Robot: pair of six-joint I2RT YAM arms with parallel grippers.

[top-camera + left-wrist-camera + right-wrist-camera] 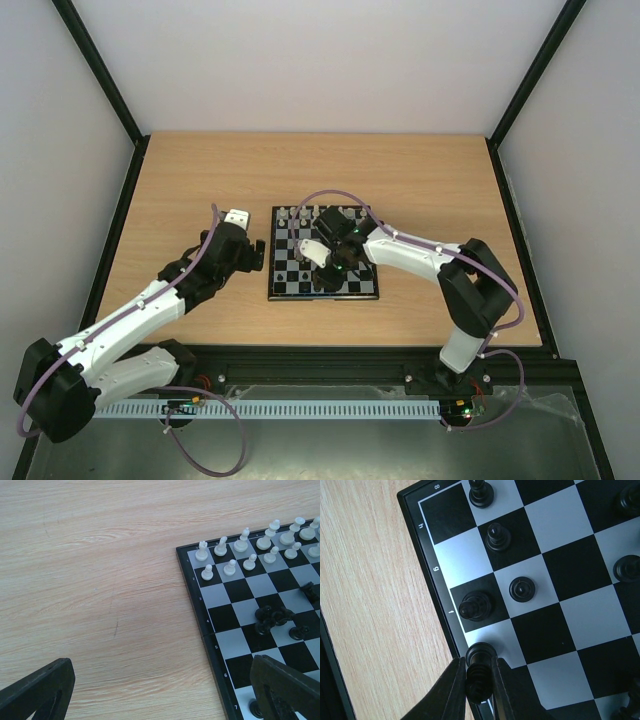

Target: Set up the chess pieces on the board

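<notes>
The board (274, 285) lies mid-table. White chess pieces (243, 552) stand in two rows at its far edge. My right gripper (478, 667) is shut on a black chess piece (479, 682), whose round base (482, 654) sits over a pale square beside the board's rim (427, 535). Other black pieces (476, 605) stand on neighbouring edge squares. A small heap of black pieces (272, 617) lies near the board's middle. My left gripper (161, 680) hangs open over bare wood just left of the board, holding nothing.
Light wooden table (200, 180) with a black frame (118, 230) along its sides and white walls behind. The right arm (420, 255) reaches across the board from the right; the left arm (150, 310) stretches in from the lower left.
</notes>
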